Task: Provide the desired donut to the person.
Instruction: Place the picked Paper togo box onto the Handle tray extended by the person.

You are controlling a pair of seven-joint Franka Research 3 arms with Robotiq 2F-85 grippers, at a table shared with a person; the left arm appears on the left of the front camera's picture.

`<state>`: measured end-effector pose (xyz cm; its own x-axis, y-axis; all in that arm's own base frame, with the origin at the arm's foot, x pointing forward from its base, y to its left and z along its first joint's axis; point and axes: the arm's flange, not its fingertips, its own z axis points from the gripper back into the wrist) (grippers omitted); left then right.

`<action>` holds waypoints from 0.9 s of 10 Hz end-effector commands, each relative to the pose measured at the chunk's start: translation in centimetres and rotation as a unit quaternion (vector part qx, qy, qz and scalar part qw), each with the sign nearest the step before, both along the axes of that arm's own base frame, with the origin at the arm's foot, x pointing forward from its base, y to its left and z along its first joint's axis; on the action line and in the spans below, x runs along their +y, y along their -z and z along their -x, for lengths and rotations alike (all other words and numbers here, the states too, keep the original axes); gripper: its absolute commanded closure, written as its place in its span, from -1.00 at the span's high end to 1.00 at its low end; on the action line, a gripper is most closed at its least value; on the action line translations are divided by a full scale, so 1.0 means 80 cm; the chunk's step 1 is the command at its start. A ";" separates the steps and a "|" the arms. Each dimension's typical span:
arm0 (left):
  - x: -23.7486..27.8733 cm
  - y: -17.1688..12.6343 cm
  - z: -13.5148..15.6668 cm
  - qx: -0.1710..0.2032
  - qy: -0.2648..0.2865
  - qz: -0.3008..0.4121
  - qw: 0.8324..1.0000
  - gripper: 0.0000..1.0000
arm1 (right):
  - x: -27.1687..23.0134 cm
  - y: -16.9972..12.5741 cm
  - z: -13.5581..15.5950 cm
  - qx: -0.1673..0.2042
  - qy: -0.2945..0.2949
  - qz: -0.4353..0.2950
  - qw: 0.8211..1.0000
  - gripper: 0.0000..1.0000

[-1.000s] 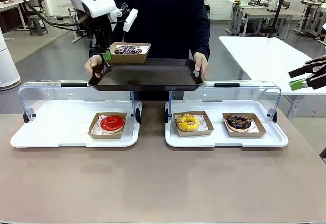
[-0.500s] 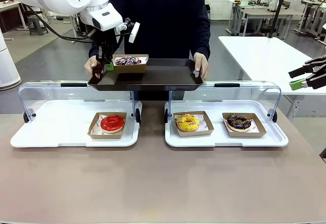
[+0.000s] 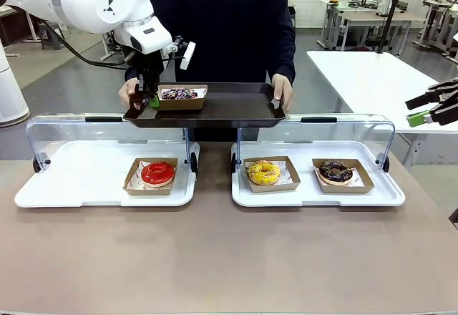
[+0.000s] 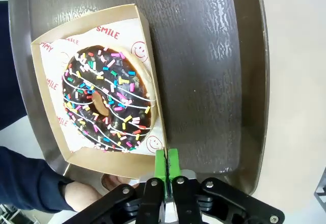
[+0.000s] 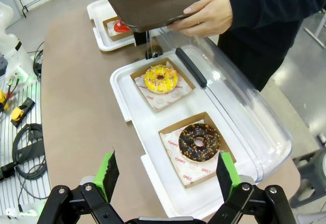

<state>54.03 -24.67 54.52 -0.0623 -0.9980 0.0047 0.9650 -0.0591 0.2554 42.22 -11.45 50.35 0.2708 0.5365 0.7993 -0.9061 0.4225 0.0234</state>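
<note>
My left gripper (image 4: 166, 162) is clenched on the box (image 4: 102, 159) wall, the donut (image 4: 104, 102) just ahead on the tray (image 4: 204, 81); my right gripper (image 5: 168, 174) is spread wide.

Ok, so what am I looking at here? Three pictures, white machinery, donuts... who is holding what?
Two white robot arms share a table with a person. The wide picture comes from a fixed camera between the arms; the other two come from cameras on the arms' wrists, looking along each gripper. On the table, the left white tray holds a red donut, the right white tray a yellow donut and a chocolate donut, each boxed. The person holds a brown tray in both hands. The left gripper pinches the corner of a cardboard box with a sprinkled donut, set on that tray. The right gripper hangs open and empty.
</note>
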 end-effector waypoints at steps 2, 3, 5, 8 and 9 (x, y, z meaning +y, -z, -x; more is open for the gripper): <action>0.013 -0.015 0.008 0.009 0.012 0.010 1.000 1.00 | 0.000 0.001 0.001 0.003 -0.004 0.000 1.000 1.00; 0.017 -0.018 0.008 0.016 0.013 0.017 1.000 1.00 | 0.000 0.001 0.001 0.003 -0.004 0.000 1.000 1.00; 0.020 -0.023 0.010 0.018 0.013 0.015 1.000 0.57 | 0.000 0.001 0.001 0.003 -0.004 0.000 1.000 1.00; 0.023 -0.035 0.020 0.044 0.026 0.024 0.998 1.00 | 0.000 0.001 0.001 0.003 -0.004 0.000 1.000 1.00; 0.027 -0.043 0.028 0.048 0.027 0.021 0.998 1.00 | 0.000 0.001 0.001 0.003 -0.004 0.000 1.000 1.00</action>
<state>52.44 -23.23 56.98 -0.0962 -0.9944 0.0444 0.9793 -0.0866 0.1832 42.22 -11.45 50.34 0.2708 0.5365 0.7993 -0.9061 0.4225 0.0234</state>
